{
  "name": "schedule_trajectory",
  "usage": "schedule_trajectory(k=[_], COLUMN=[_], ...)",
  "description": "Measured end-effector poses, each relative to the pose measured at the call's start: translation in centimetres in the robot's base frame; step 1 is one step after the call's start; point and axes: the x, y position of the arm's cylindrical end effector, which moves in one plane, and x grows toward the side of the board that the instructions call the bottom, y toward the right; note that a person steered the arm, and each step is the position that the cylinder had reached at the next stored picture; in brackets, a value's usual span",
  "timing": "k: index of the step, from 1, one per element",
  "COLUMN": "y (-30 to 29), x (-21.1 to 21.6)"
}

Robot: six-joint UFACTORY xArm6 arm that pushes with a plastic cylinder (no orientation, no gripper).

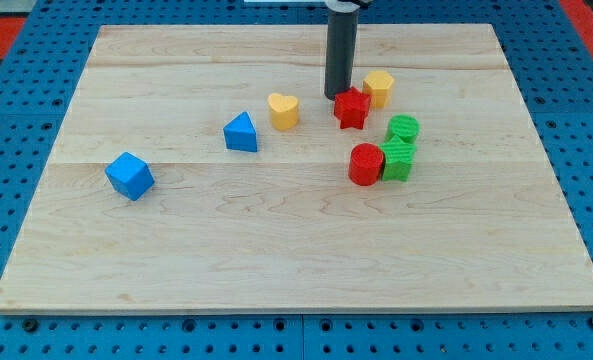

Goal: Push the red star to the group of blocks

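1. My tip [337,96] touches the red star [352,108] on its upper-left side, with a yellow hexagon block [379,87] just beside the star at upper right.
2. Below the star, a narrow gap separates it from the red cylinder [365,164] and two touching green blocks [401,130] [398,159].
3. A yellow heart block [284,110] and a blue triangular block [241,132] stand left of the star.
4. A blue cube [129,175] sits well apart, far left.
5. The wooden board [296,260] is open across its lower half.
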Motion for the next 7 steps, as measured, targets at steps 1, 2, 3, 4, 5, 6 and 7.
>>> schedule_trajectory(k=[1, 2, 3, 4, 5, 6, 7], y=[1.6, 2.2, 4.0, 4.0, 4.0, 4.0, 4.0], x=[0.0, 0.1, 1.8, 2.2, 2.3, 3.3, 3.3])
